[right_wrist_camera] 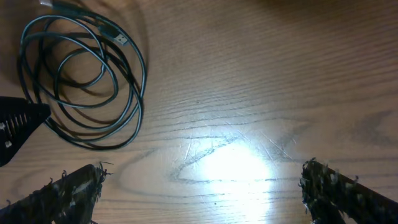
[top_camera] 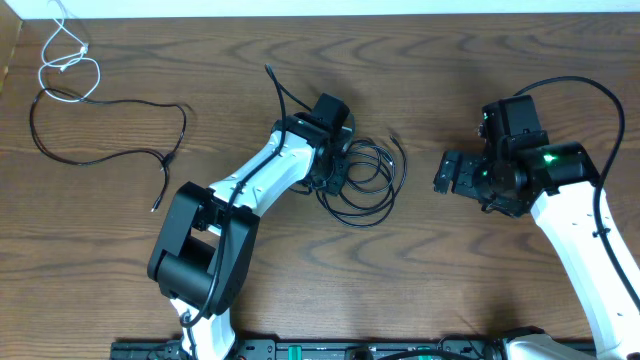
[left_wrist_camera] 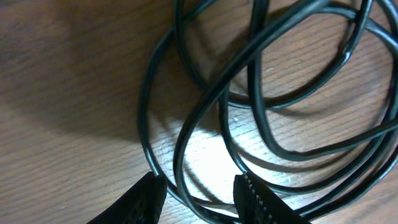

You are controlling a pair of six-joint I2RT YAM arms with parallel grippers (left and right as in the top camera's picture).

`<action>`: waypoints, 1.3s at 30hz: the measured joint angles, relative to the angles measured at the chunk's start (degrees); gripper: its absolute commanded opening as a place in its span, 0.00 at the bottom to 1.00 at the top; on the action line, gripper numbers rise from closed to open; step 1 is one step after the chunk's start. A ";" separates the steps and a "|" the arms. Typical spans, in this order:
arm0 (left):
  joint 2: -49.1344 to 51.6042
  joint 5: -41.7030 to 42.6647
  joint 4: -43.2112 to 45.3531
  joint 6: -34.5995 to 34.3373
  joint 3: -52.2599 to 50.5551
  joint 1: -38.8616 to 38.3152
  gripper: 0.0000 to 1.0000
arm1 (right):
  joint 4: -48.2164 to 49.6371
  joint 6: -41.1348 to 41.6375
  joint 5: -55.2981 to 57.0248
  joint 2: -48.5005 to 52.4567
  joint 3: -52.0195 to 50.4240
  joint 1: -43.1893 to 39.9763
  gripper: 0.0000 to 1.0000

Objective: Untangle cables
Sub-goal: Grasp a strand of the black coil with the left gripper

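Straddles strands at the rim of the black cable coil (top_camera: 372, 178) with the left gripper (left_wrist_camera: 199, 194), half open, nothing pinched.
Holds the right gripper (right_wrist_camera: 205, 193) wide and empty, well apart, coil off to its left; round loops, no long axis.

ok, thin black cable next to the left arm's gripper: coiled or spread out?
Coiled. The thin black cable lies in several overlapping loops on the wooden table; the left wrist view shows its strands crossing one another.

Overhead looks down; wrist views share the cable coil (top_camera: 365, 182).
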 measured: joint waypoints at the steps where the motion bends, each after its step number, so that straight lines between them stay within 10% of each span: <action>1: 0.00 -0.11 -0.26 0.00 0.00 0.00 0.43 | 0.00 0.00 0.00 0.00 0.00 0.00 0.99; 14: -1.11 -1.44 -0.02 0.24 0.00 0.22 0.52 | 0.04 0.00 0.00 0.00 0.00 0.00 0.99; 30: 0.37 -0.50 0.63 0.22 0.00 0.22 0.39 | -0.55 0.00 -0.02 0.00 0.00 0.00 0.99; 39: 2.58 -1.18 0.13 0.22 -0.02 0.22 0.14 | -1.05 -0.02 0.00 0.00 0.00 0.00 0.99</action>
